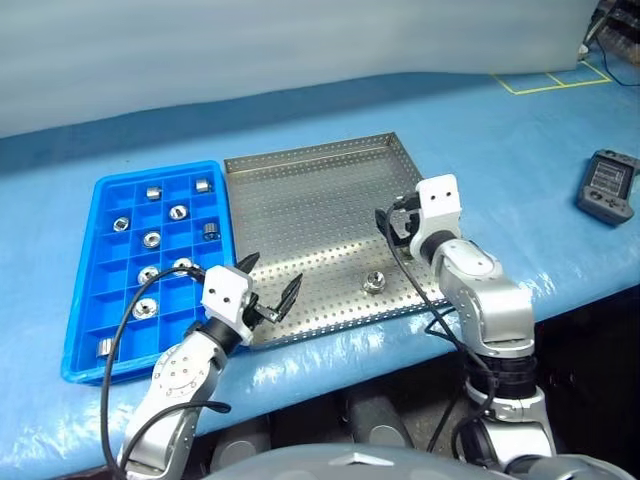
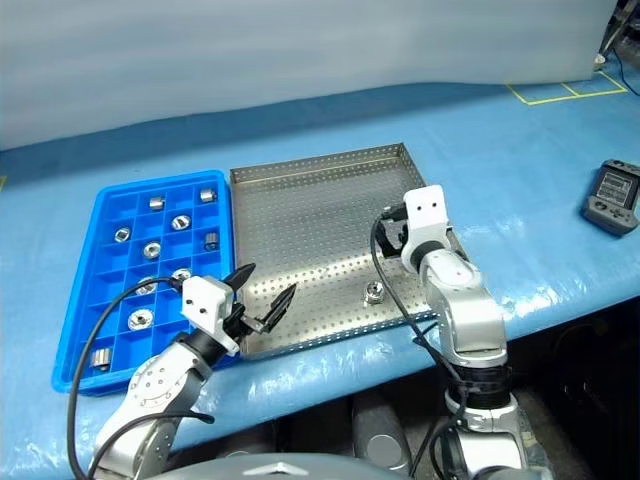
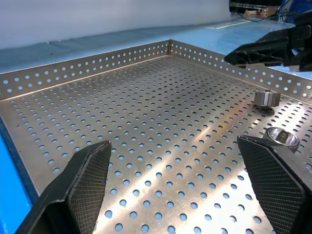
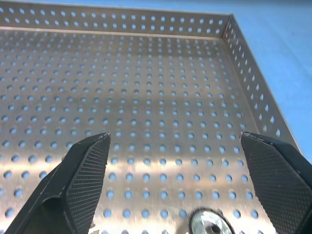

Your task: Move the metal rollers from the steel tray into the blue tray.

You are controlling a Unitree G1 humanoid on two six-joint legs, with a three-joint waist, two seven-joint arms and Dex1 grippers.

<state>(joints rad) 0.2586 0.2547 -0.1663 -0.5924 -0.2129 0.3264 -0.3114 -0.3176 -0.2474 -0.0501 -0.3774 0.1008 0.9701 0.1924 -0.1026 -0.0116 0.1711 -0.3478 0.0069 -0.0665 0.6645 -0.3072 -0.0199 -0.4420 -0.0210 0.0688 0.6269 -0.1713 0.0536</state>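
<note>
- Your blue tray (image 1: 88, 300) already holds several metal rollers (image 1: 151, 238).
- Your left gripper (image 1: 270, 290) hangs wide open, empty, over the steel tray (image 1: 300, 200).
- Two rollers remain there; lower your open, empty right gripper (image 1: 398, 222) onto one.

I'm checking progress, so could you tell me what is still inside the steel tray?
Two metal rollers lie on the steel tray near its right front corner. The arms cover part of its front edge.
</note>
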